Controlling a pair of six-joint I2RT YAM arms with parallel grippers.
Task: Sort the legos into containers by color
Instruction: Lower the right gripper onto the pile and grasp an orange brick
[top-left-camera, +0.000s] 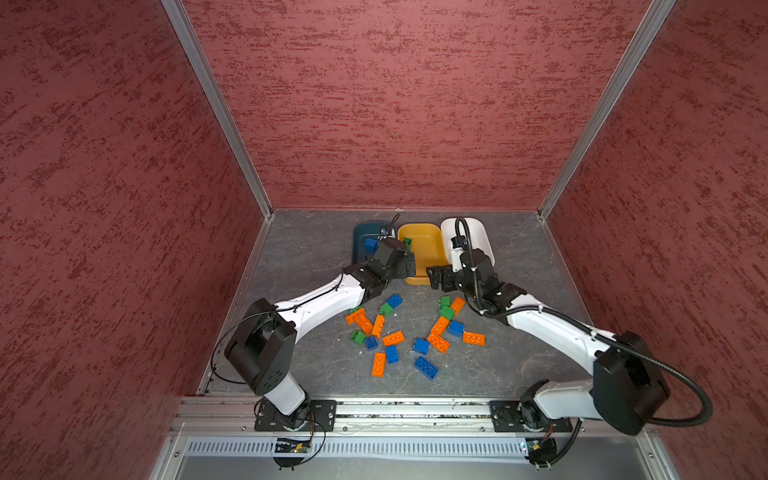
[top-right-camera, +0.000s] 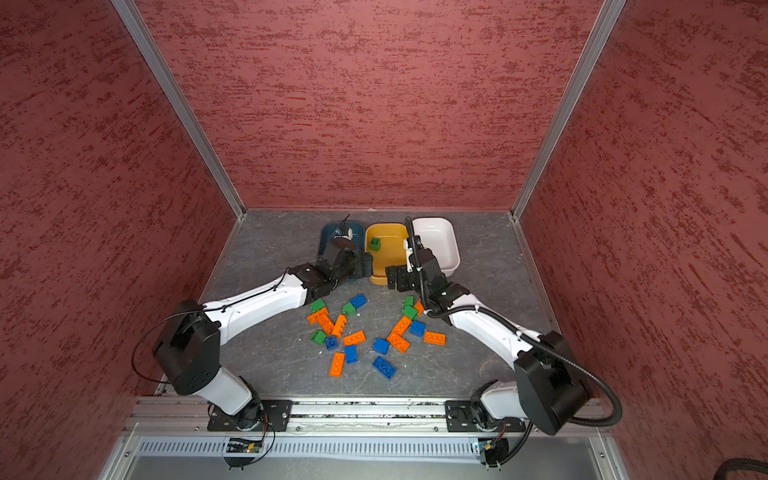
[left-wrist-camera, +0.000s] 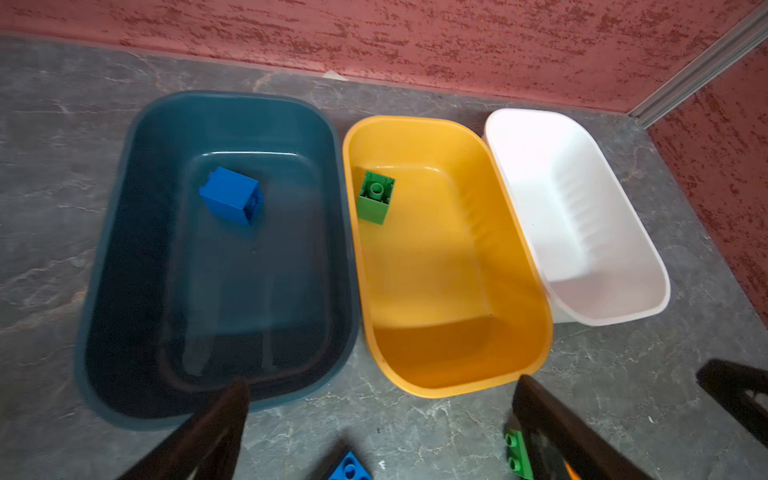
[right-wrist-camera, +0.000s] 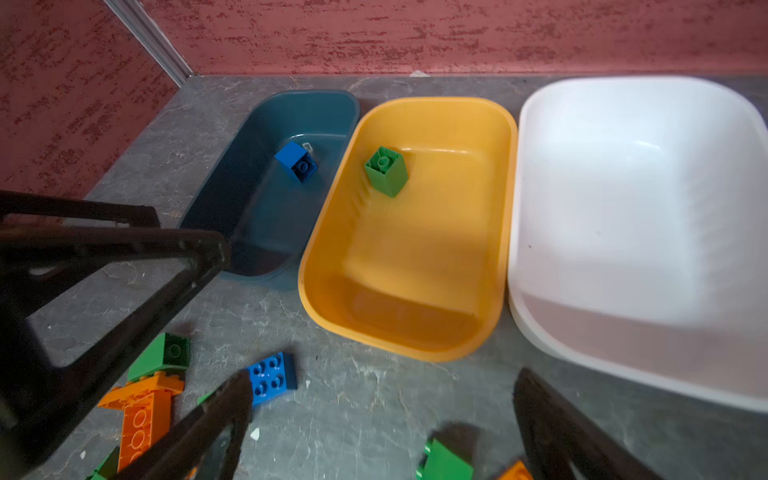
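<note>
- Containers, side by side just beyond both grippers' fingertips: teal tub (left-wrist-camera: 257, 299), yellow tub (left-wrist-camera: 440, 274), white tub (left-wrist-camera: 582, 232).
- Left gripper (left-wrist-camera: 382, 386): spread wide, empty, tips at the teal and yellow tubs' near rims.
- Right gripper (right-wrist-camera: 384, 376): spread wide, empty, tips just short of the yellow and white tubs.
- Loose legos (top-left-camera: 393, 338): on the table (top-left-camera: 311, 249) behind both grippers.
- Blue brick (left-wrist-camera: 232, 195) in the teal tub, green brick (left-wrist-camera: 375, 197) in the yellow one, well past the fingertips.

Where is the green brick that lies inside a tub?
In both top views the green brick lies in the middle, yellow tub, at its far left corner, beside the teal tub.
</note>
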